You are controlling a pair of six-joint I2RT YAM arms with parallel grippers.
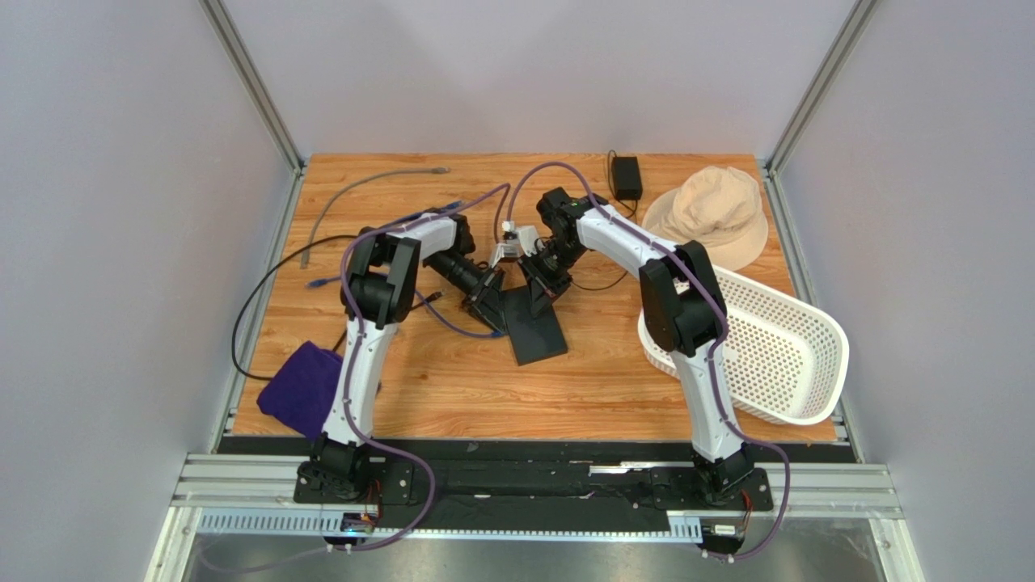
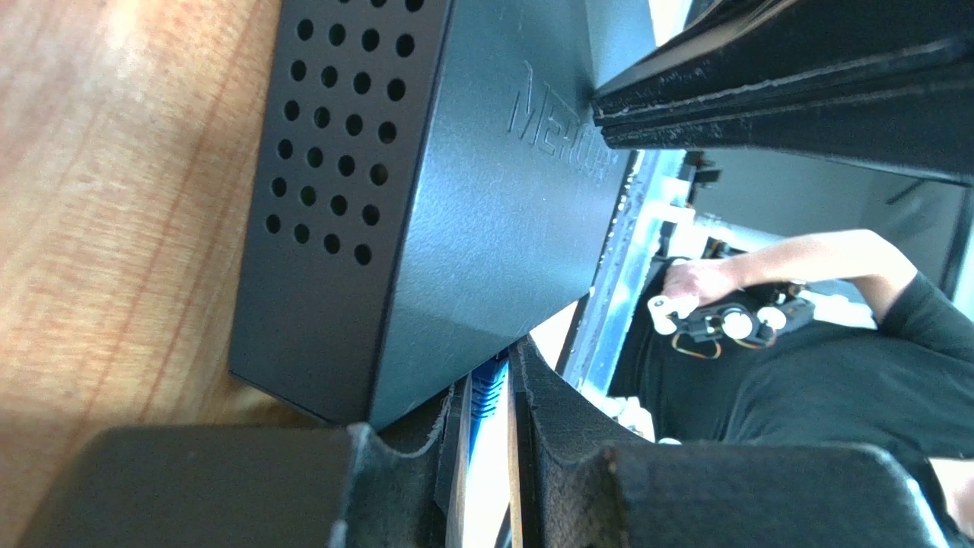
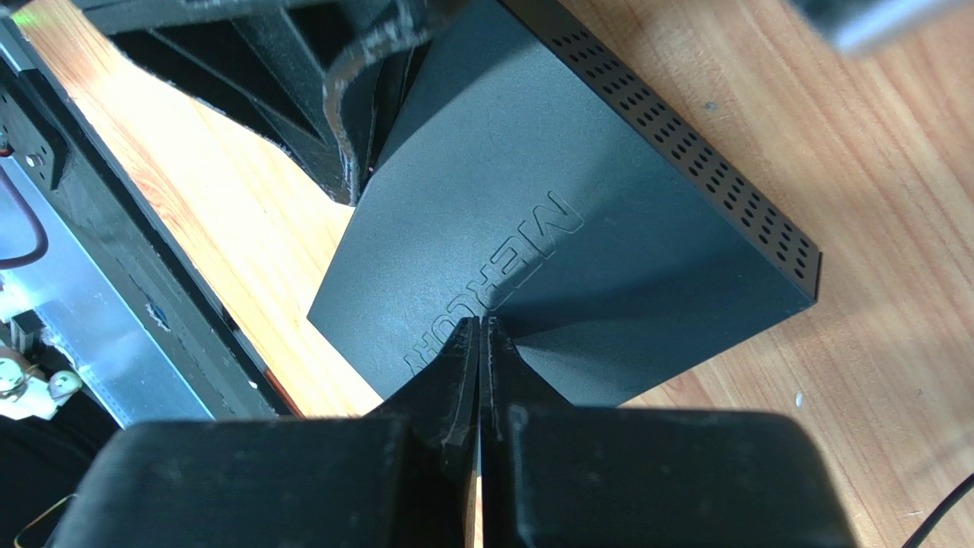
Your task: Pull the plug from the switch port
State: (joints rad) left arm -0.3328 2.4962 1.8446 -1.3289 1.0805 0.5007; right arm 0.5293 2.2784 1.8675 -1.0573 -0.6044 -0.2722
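The switch point(image 3: 595, 217), a flat matte-black box with an embossed logo and rows of round vent holes along its side, lay near the middle of the wood-grained table point(image 3: 903, 171). The right gripper point(image 3: 478, 333) had its jaws clenched together, tips pressed on the switch's smooth top. The left gripper point(image 1: 491, 295) had its ridged black jaws grasping a blue plug point(image 2: 489, 388) at the switch's long side.

Embossed "MERCU", partly hidden, on the switch point(image 3: 572, 228).
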